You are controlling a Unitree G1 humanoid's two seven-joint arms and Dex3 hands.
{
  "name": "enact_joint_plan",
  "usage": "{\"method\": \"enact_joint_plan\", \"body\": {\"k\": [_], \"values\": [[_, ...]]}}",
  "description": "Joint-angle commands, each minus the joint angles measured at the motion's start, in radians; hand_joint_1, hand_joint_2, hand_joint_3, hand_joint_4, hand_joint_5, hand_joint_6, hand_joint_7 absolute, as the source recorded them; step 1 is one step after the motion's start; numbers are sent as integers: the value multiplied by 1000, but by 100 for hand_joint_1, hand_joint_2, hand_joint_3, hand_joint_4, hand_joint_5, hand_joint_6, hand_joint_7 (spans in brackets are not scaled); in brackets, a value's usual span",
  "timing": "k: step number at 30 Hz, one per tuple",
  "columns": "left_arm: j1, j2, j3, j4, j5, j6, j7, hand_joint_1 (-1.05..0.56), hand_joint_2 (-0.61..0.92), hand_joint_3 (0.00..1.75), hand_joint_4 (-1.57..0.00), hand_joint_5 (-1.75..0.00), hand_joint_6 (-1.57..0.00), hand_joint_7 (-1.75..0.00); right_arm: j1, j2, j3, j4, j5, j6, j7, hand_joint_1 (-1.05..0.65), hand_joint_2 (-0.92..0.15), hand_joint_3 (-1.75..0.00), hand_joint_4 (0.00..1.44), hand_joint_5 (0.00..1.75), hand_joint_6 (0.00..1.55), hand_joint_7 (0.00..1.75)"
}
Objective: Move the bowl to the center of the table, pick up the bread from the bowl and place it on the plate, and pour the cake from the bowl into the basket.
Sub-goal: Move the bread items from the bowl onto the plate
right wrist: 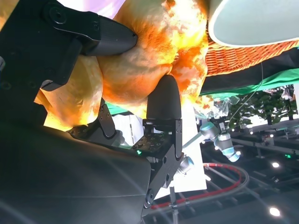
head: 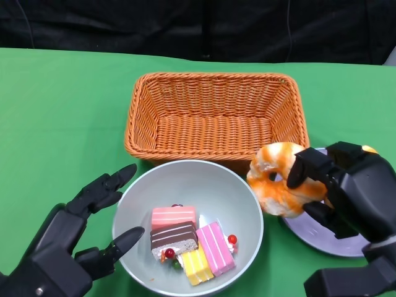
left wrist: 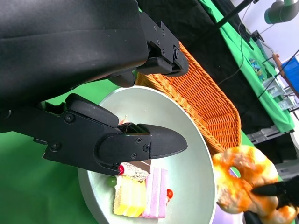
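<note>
Above the plate (head: 328, 238), my right hand (head: 337, 189) grasps the bread (head: 278, 179); my left hand (head: 74, 232), released, flanks the bowl (head: 244, 204) of cake (head: 189, 244).

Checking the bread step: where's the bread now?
In the head view, the bread is held by the right hand, between bowl and plate.

On the counter (head: 55, 105): basket (head: 216, 114) at the back centre, bowl (head: 189, 226) just in front of it, near edge of basket almost touching bowl's far rim. In the bowl, cake pieces (head: 189, 244) clustered toward the near side. Right of the bowl, plate (head: 322, 238). Bread (head: 275, 179) held up by the right robot hand (head: 337, 192), between bowl and plate, above the plate's left edge. Left robot hand (head: 80, 238) spread just beside the bowl's left rim.
</note>
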Motion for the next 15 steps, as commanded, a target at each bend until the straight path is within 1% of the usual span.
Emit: {"method": "enact_joint_plan", "body": {"k": [1,5,9,12,14,15], "values": [[2,16,15,-6,-8,-5,-8,-68,92,49,0,-82,-31,-1,29,-28,-39,-41,27,7,23,-12,-16,-151,103,175,78,175],[2,16,16,-5,-11,-5,-8,-68,92,49,0,-82,-31,-1,48,-31,-59,-65,29,23,55,-14,-17,-152,104,175,78,175],[2,19,15,-10,-10,-3,-9,-69,92,49,0,-82,-30,-1,96,-56,-98,-118,45,72,141,-13,-17,-149,103,175,79,173],[1,21,15,-12,-6,-3,-6,-69,92,49,0,-81,-30,-1,106,-60,-110,-124,43,100,179,-15,-19,-148,103,175,79,173],[4,21,15,-14,-7,-2,-6,-69,92,49,0,-81,-30,-1,109,-64,-113,-125,37,123,203,-15,-23,-143,101,175,84,156],[5,20,16,-16,-9,1,-5,-69,92,49,0,-80,-30,-1,109,-65,-114,-125,38,133,217,-14,-25,-139,100,175,85,151]]}}
